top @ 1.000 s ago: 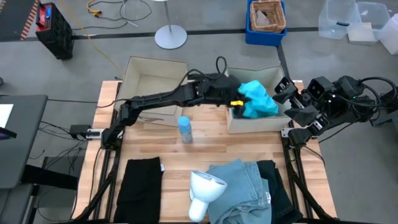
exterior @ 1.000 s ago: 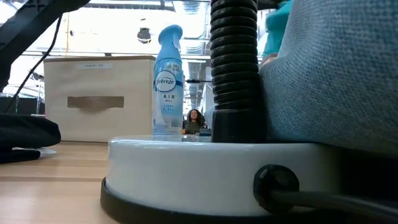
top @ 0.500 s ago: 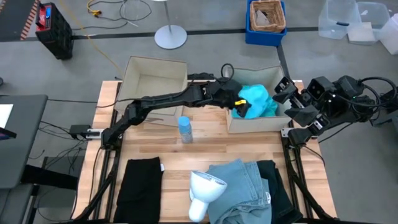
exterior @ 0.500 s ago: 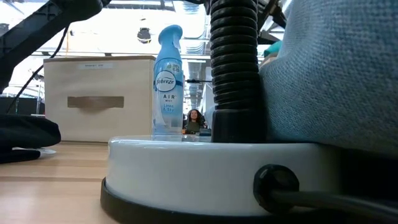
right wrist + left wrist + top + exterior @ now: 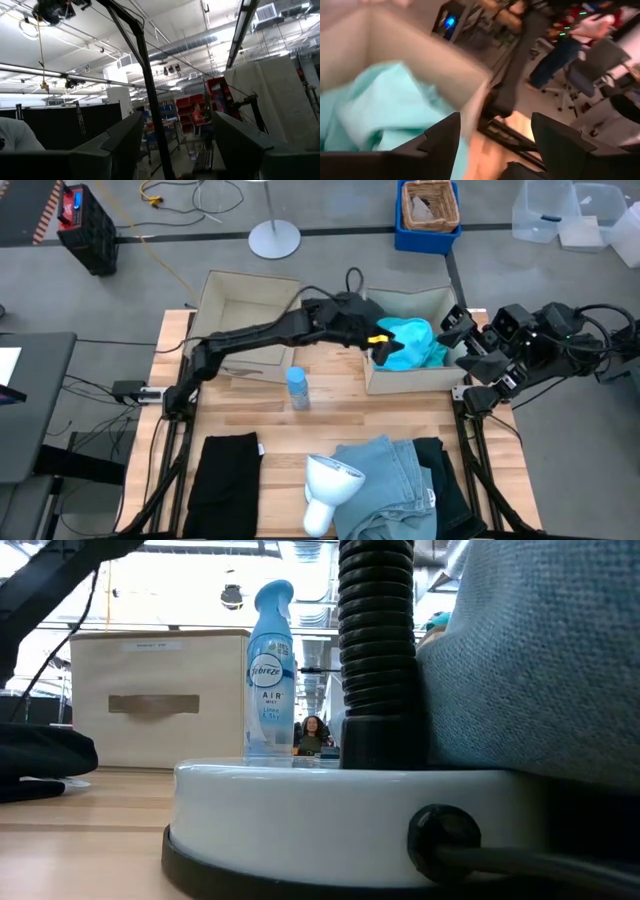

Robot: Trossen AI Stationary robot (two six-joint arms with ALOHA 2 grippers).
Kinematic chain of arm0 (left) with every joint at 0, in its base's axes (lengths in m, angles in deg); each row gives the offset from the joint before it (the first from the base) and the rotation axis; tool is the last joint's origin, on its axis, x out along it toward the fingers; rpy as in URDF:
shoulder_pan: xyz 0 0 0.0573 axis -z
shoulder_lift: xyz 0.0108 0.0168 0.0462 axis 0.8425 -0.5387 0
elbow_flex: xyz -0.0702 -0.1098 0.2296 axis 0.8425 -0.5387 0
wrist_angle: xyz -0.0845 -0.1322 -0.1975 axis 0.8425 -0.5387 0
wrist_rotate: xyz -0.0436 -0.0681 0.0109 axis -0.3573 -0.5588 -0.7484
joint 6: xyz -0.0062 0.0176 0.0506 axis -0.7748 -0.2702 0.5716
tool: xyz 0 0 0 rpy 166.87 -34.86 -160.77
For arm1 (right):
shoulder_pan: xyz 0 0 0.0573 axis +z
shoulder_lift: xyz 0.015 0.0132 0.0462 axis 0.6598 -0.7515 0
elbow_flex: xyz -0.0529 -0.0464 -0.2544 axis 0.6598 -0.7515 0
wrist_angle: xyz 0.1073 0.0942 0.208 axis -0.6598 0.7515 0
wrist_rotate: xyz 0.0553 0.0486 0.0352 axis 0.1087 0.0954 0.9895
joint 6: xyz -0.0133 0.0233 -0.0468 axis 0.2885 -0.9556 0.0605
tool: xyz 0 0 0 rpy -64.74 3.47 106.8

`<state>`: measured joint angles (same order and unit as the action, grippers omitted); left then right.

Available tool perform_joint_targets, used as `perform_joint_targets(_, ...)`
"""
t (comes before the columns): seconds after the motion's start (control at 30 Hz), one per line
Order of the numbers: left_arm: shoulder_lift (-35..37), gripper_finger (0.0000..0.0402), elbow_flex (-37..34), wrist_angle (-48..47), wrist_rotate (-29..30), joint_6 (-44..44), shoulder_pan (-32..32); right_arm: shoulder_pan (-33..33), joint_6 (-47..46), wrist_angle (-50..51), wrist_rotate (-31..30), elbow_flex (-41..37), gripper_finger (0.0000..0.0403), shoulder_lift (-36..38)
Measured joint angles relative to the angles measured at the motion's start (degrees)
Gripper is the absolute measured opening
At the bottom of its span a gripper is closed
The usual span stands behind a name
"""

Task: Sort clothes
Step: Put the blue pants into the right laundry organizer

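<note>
1. The turquoise garment [image 5: 408, 343] lies bunched inside the right beige box [image 5: 440, 374], filling its middle.
2. The left hand [image 5: 372, 340] is over that box's edge nearest the other box, just beside the garment; in the left wrist view its fingers [image 5: 442, 141] are spread wide with nothing between them, the turquoise cloth off to the left.
3. The right hand [image 5: 463, 330] waits raised off the box's outer side, fingers wide apart and empty.
4. An empty left beige box [image 5: 250, 305] stands beside the right box.
5. Nearer the front than the boxes lie a black garment [image 5: 224, 482], a grey-blue garment [image 5: 385, 480] and a dark garment [image 5: 442, 470].
6. A blue spray bottle [image 5: 297, 386] stands just in front of the left box.
</note>
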<state>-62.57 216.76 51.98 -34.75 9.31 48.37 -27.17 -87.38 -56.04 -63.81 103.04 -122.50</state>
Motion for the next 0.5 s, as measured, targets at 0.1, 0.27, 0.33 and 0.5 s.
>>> perform_joint_targets(0.1, 3.9, 0.0227, 0.0, -1.4, 0.0, 3.7, 0.9, 0.0, -1.6, 3.3, -0.6, 0.0, 0.0260, 0.0)
perform_joint_targets(0.27, 9.9, 0.0212, 0.0, -5.6, 0.6, 8.7, 2.3, 0.0, -6.7, 13.6, -2.9, 0.0, 0.0260, -0.1)
perform_joint_targets(0.33, 12.7, 0.0207, 0.0, -7.7, 1.7, 10.1, 2.8, 0.0, -10.1, 17.9, -4.6, 0.0, 0.0260, -0.8)
perform_joint_targets(0.5, 18.9, 0.0200, 0.1, -20.4, 5.9, 10.9, 3.8, 0.4, -18.3, 25.1, -7.3, 0.0, 0.0260, -3.0)
